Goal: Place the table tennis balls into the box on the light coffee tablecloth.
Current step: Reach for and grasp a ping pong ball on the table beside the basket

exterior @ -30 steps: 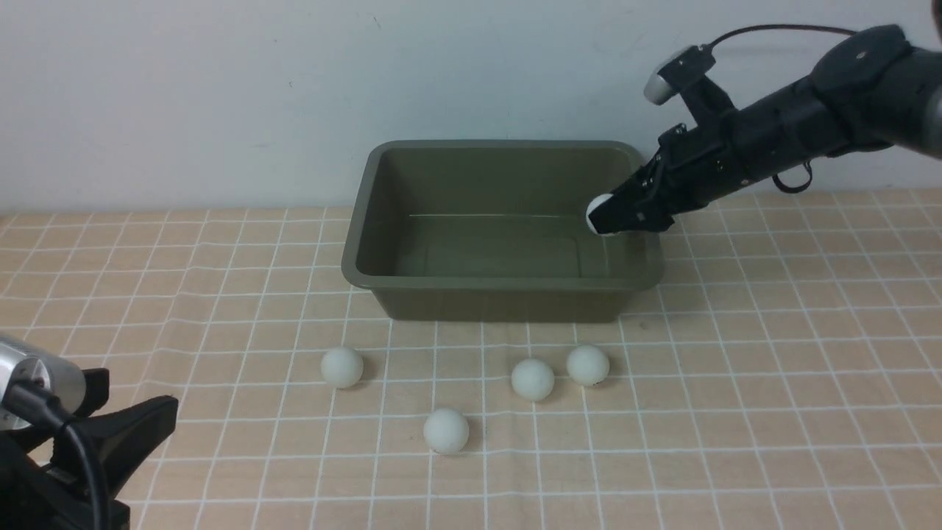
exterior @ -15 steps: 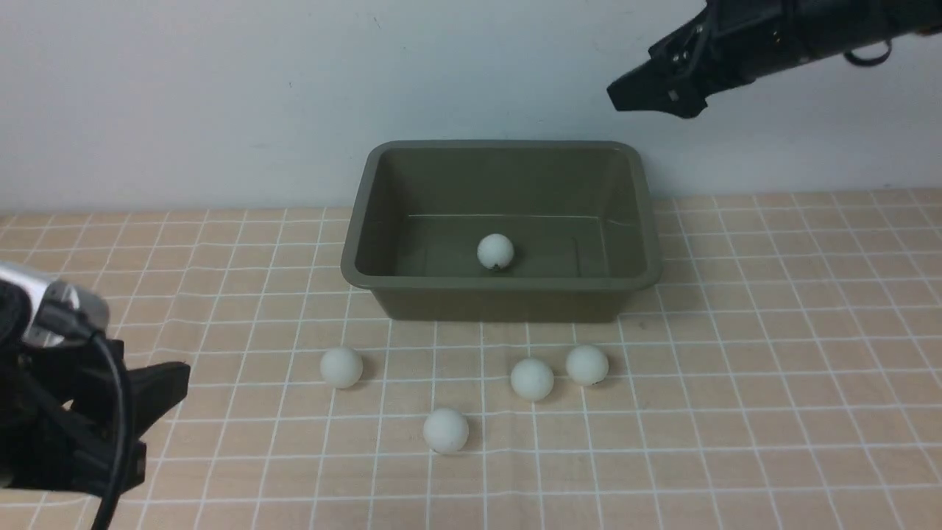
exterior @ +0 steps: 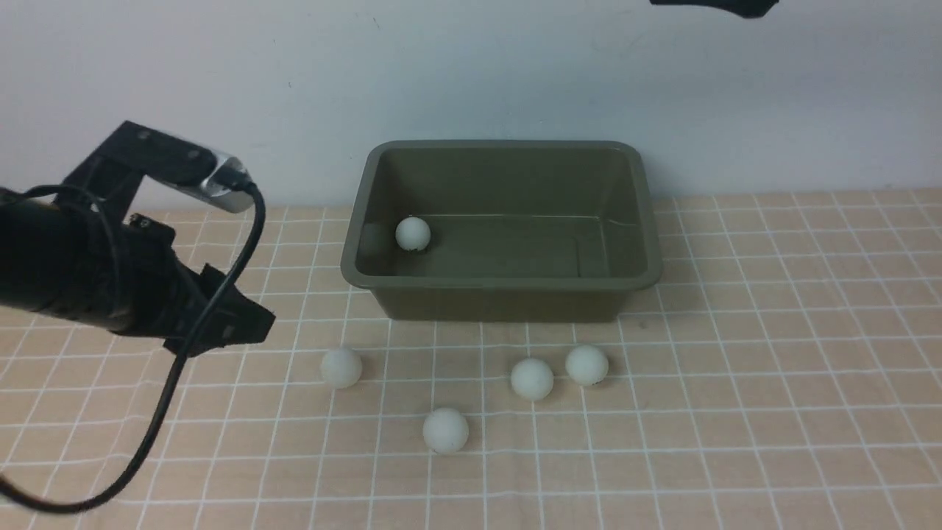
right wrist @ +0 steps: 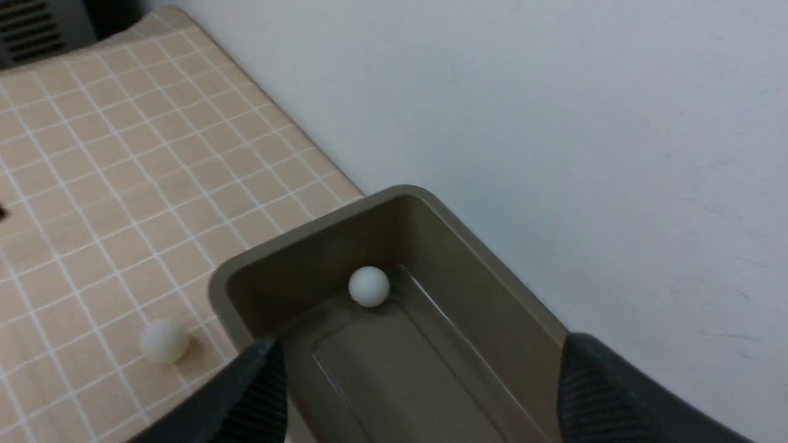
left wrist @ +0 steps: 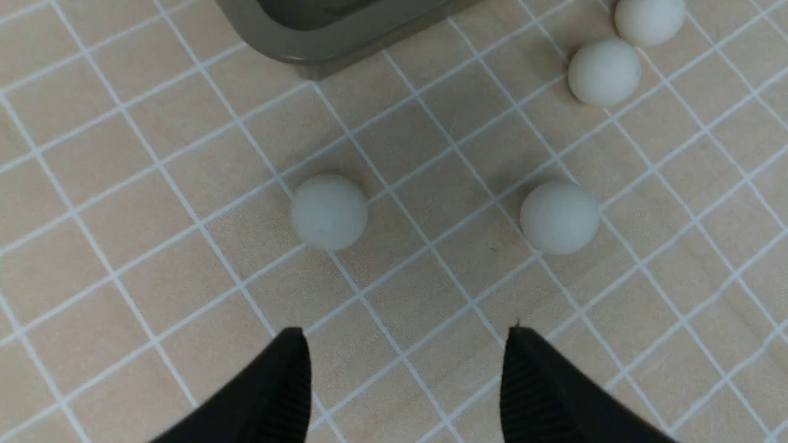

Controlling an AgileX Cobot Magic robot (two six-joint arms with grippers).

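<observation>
Near the left claw (exterior: 256,324) lies a ball (exterior: 341,366); box (exterior: 500,298) beyond.

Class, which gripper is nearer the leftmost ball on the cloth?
Left. The left gripper hovers open just left of the leftmost ball; the right gripper is high up, toward the box's right end, far from it.

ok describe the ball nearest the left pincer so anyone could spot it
Start at the olive-green box on the gridded tablecloth. Four white balls lie in front of it. Yours is the leftmost one, alone near the box's front-left corner, apart from the other three.
</observation>
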